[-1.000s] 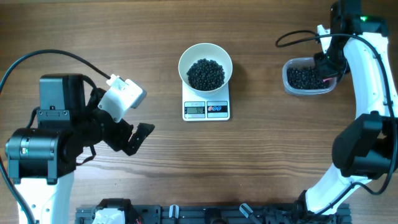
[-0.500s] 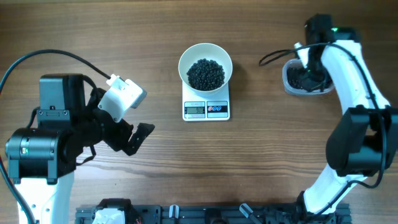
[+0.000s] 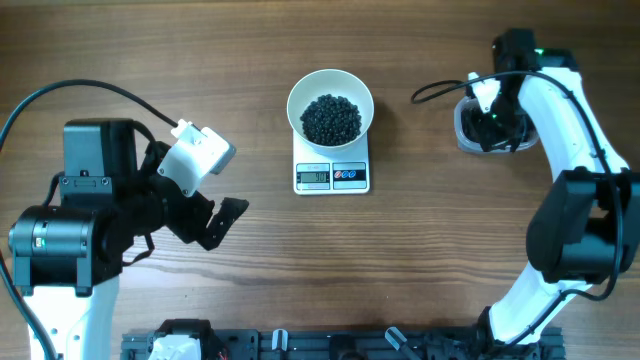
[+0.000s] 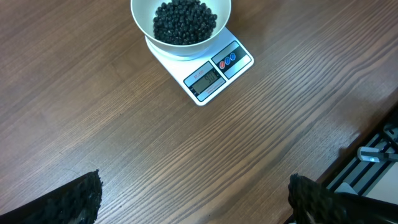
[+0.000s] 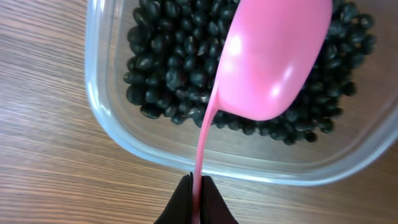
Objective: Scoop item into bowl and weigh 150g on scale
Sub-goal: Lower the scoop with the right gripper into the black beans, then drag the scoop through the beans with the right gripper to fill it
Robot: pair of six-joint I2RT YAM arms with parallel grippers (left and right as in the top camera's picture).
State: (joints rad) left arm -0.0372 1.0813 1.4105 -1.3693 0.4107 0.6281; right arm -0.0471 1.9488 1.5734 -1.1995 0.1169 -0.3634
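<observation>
My right pincer (image 5: 198,193) is clenched on the handle of one pink scoop (image 5: 273,62), whose head sits over the black beans (image 5: 168,68) in one clear tub (image 5: 106,118). My left pincer (image 4: 196,199) hangs released above the bench (image 3: 430,250). One white bowl (image 3: 297,98), also holding beans, sits on the one scale (image 3: 332,176).

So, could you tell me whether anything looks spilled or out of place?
Nothing stands out: beans lie only in the bowl on the scale and in the clear tub, none loose on the table.
</observation>
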